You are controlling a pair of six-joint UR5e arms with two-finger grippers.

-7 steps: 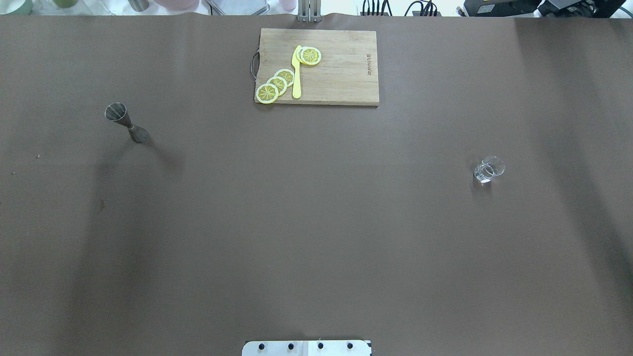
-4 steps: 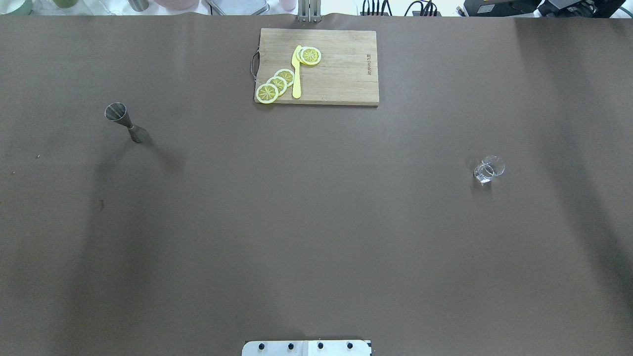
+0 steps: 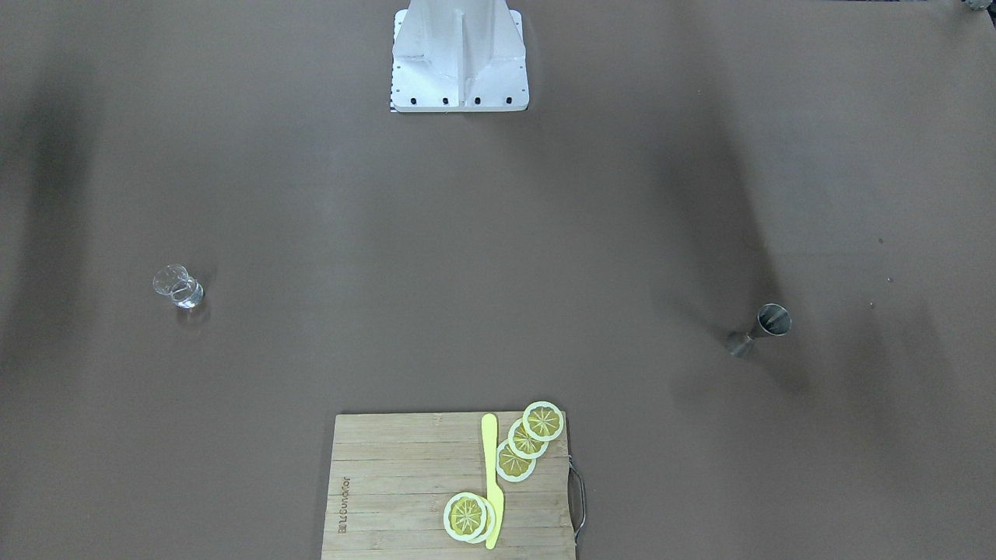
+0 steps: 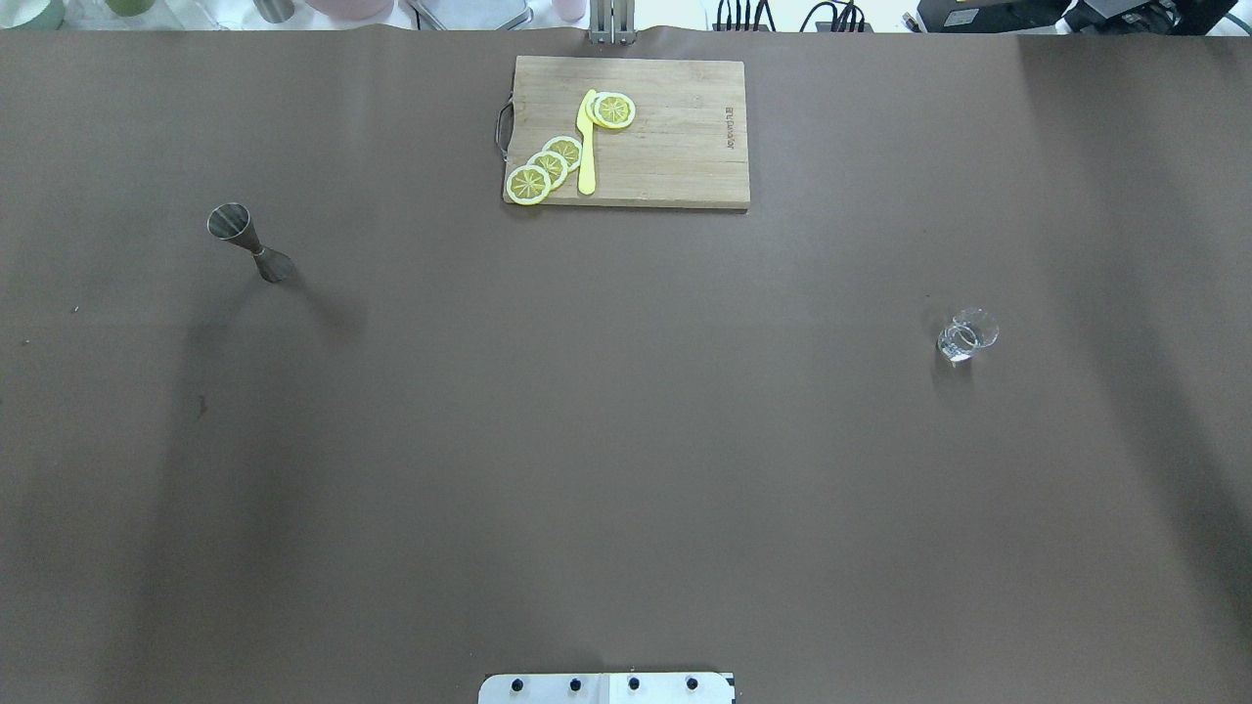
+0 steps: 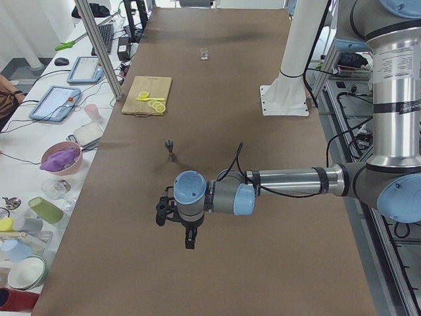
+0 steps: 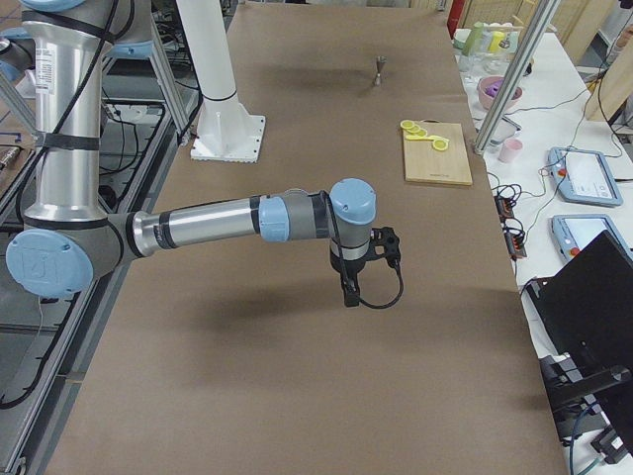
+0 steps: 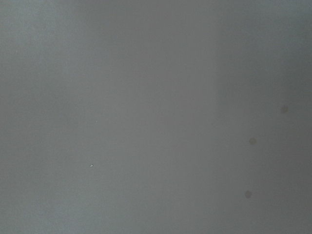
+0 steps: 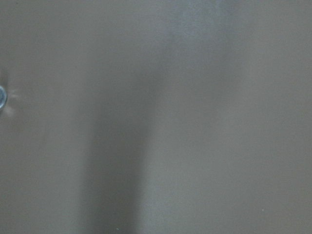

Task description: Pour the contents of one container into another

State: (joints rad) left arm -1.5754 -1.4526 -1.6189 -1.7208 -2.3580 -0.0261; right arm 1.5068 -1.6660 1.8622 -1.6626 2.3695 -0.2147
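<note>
The clear glass cup (image 4: 966, 335) stands upright on the brown table at the right; in the front-facing view the cup (image 3: 177, 286) is at the left. The grey steel jigger (image 4: 249, 242) stands upright at the far left, and in the front-facing view the jigger (image 3: 759, 330) is at the right. Only the side views show the grippers. My left gripper (image 5: 189, 241) hangs fingers-down over bare table, short of the jigger (image 5: 170, 146). My right gripper (image 6: 348, 295) hangs the same way, far from the jigger (image 6: 378, 67). I cannot tell whether either is open or shut.
A wooden cutting board (image 4: 675, 137) lies at the table's far middle edge, bearing several lemon slices (image 4: 548, 166) and a yellow knife (image 4: 587, 147). The robot's white base (image 3: 459, 58) stands at the near edge. Bowls and tablets (image 5: 62, 158) crowd a side bench.
</note>
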